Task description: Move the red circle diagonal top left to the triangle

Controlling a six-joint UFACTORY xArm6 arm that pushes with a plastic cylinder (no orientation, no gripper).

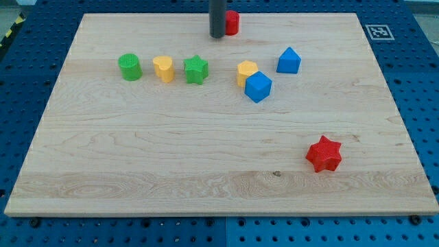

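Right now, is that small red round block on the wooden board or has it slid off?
On the board. The red circle block sits on the wooden board near its top edge, touching my tip on the view's right.

place: robotics lab / test bench
base: blue perforated plate [41, 27] with a regular hole grid, fixture-mount style, shows on all sides
table: light wood board [171, 151] laid flat on that plate
marker: black-and-white fiducial tag [378, 31] at the board's top right corner, camera calibration type
edge: yellow-black hazard stripe [8, 34] at the view's top left
props: small plastic blocks in plain colours, e.g. red star [324, 154], test pieces rather than household goods
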